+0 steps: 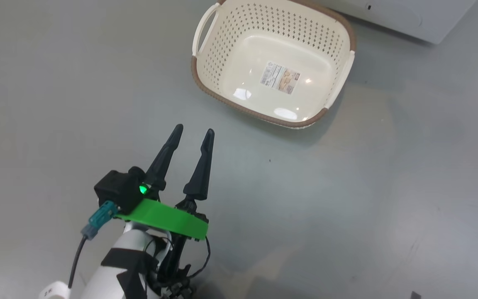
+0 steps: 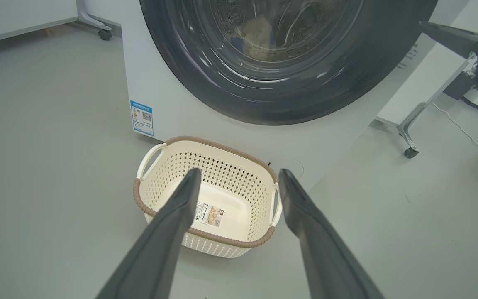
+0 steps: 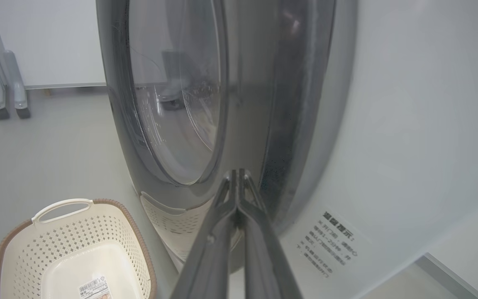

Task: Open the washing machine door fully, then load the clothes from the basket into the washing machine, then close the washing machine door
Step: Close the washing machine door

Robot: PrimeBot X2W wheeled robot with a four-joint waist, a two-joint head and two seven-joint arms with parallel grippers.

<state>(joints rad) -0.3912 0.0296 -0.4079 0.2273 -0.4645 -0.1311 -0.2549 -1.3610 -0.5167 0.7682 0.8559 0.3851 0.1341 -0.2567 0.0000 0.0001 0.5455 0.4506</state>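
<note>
The robot's left gripper (image 1: 193,129) hovers above the grey floor (image 1: 56,104), its two long dark fingers spread wide and apart from the basket (image 1: 239,106) they point toward. The basket stands upright on the floor just in front of the washing machine (image 2: 172,104), its perforated cream walls and brown rim in plain sight and the printed label (image 1: 280,77) showing on its bottom. In the left wrist view the washing machine door (image 2: 347,83) lies against the white front of the machine, its wide glossy black rim ringing the glass. A pale yellowish shape (image 2: 259,35) shows dimly behind that glass, too blurred to name. A small blue sticker (image 2: 142,117) sits on the machine's front, near the basket's white handle (image 2: 149,160). The right gripper (image 3: 237,172) has its fingers pressed together, and its tip is at the lower part of the door's dark rim. Whether it touches the rim cannot be told from the right wrist view. Beside that rim a notice of black characters (image 3: 330,245) is printed on the white panel. A grey wheeled stand (image 2: 409,141) stands on the floor near the machine.
</note>
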